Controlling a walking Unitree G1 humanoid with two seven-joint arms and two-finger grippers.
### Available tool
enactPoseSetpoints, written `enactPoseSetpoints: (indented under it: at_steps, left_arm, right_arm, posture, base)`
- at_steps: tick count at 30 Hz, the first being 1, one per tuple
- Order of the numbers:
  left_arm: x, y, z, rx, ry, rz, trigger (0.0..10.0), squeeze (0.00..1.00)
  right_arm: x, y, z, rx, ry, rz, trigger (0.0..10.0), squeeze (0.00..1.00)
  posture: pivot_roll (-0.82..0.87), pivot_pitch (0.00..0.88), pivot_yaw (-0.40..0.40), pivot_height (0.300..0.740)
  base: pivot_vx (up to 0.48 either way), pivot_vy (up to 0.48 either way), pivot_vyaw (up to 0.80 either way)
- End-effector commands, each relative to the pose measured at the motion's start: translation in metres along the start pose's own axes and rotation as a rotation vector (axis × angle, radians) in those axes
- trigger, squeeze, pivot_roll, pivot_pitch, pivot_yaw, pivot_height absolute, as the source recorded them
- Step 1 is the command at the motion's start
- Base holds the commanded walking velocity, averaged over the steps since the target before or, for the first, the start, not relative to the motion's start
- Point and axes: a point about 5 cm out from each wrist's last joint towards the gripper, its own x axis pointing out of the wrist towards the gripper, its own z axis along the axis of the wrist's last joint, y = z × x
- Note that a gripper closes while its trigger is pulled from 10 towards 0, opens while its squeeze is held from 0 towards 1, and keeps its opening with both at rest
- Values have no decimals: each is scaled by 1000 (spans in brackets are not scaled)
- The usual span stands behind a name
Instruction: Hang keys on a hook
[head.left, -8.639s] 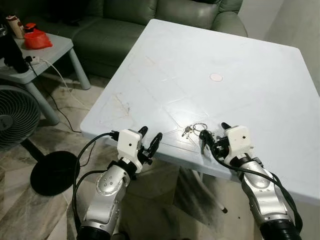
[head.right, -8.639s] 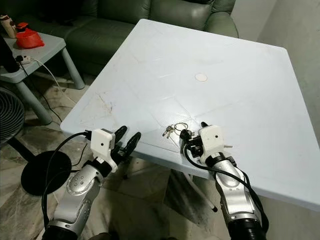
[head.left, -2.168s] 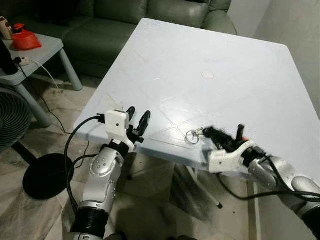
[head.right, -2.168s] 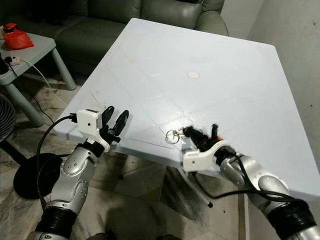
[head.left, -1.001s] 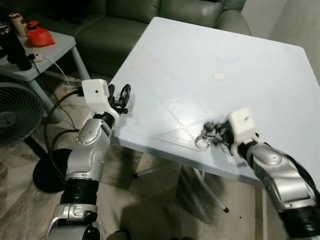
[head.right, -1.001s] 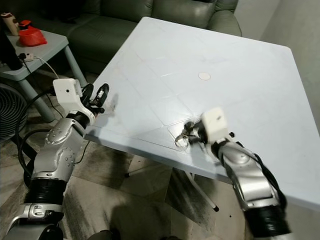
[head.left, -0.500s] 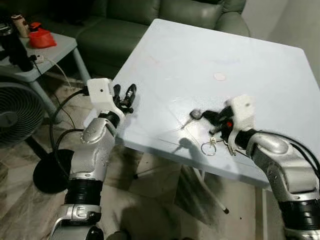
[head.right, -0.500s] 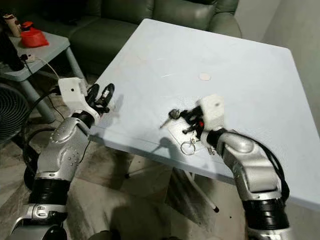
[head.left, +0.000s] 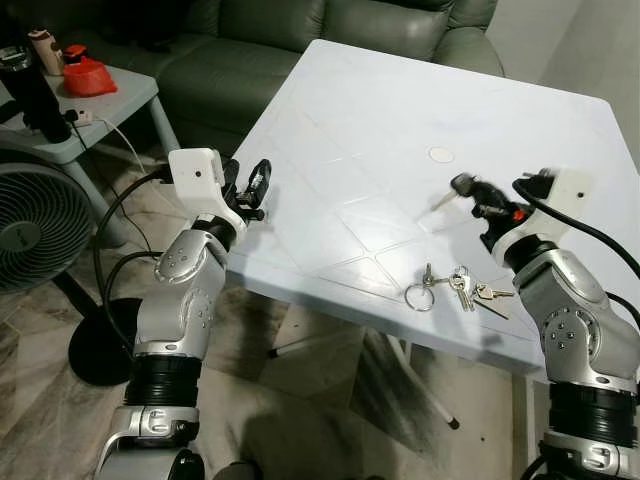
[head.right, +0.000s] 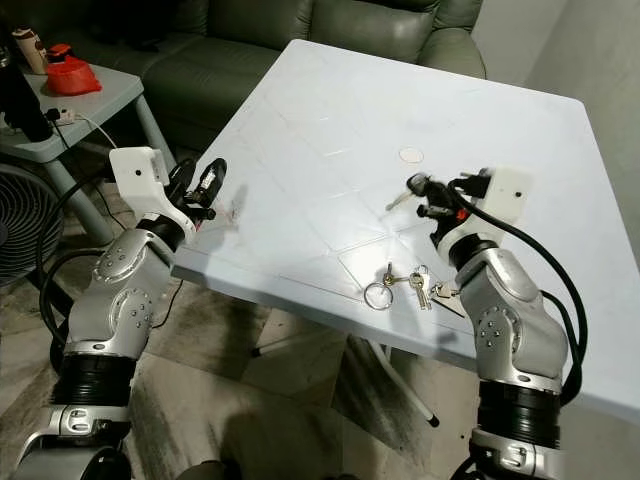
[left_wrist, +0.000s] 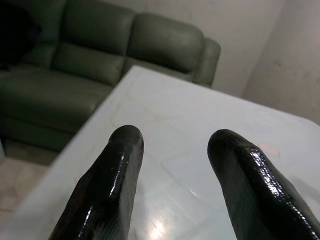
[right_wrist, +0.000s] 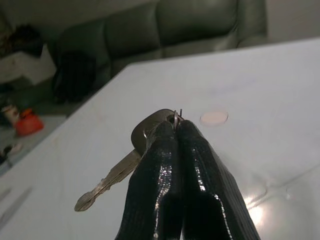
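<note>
— Right claw (right_wrist: 175, 131) is pinched tight on the head of one single key (right_wrist: 131, 162), whose blade pokes out sideways past the black fingers (right_wrist: 200, 180). It is raised above the white table (head.left: 380, 100), on the robot's right.

— Only one key? Where is the bunch?

— Lying flat on the table. A round ring (head.left: 418, 296) with several keys (head.left: 468, 290) fanned out beside it sits near the front edge, just below the raised right arm. I cannot tell whether the held key was part of that bunch.

— Why hold it by the head?

— My guess is that gripping the head leaves the blade free and keeps the fingers clear of the tabletop.

— And the other arm?

— Left claw (left_wrist: 172, 165) is spread open with nothing between its fingers. It hovers at the table's front left corner, pointing across the surface toward the green sofa (head.left: 300, 40).

— Is there a hook anywhere?

— None that I can make out. The tabletop carries only the bunch and a small round disc (head.left: 439, 155) near the middle.

— How much room is there to move?

— Plenty over the table. The bunch lies close to the front edge, so a careless nudge could, I think, push it off. To the robot's left stand a fan (head.left: 35, 225) and a small side table (head.left: 90, 105), well apart from both arms.
</note>
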Motion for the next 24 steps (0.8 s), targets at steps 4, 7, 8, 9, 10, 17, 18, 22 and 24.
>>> enactPoseSetpoints:
  at_steps: [4,7,8,9,10,17,18,22,24]
  left_arm:
    - [-2,12,19,20,-60,13,10000,0]
    - [-7,20,14,40,-52,51,10000,0]
    - [-9,21,13,40,-52,57,10000,0]
    - [-12,21,10,51,-59,56,10000,0]
    - [-13,21,9,58,-60,53,10000,0]
    - [-26,27,-16,18,0,66,10000,0]
    - [-26,28,-16,12,-3,75,10000,0]
    - [-28,32,-14,-27,-23,88,10000,0]
    - [-27,32,-14,3,-22,89,10000,0]
  right_arm:
    - [-8,16,23,-139,-228,51,10000,0]
    - [-14,18,15,-123,-256,47,10000,0]
    - [-15,18,13,-125,-255,45,10000,0]
    - [-18,18,7,-128,-258,45,10000,0]
    - [-19,19,5,-129,-258,47,10000,0]
    - [-25,13,-27,-153,-189,19,10000,0]
    - [-24,12,-29,-160,-176,10,10000,0]
    - [-21,11,-36,-218,-145,5,10000,0]
    - [-19,13,-39,-226,-129,17,10000,0]
  posture:
    - [-35,43,-29,740]
    - [-34,45,-30,740]
    - [-34,45,-30,740]
    - [-38,47,-30,740]
    - [-38,47,-30,740]
    - [-32,65,-29,740]
    - [-29,67,-30,740]
    - [-18,69,-31,740]
    - [-15,70,-30,740]
  base:
    - [0,0,0]
    - [0,0,0]
    - [0,0,0]
    - [0,0,0]
    - [0,0,0]
    - [0,0,0]
    - [0,0,0]
    - [0,0,0]
    - [0,0,0]
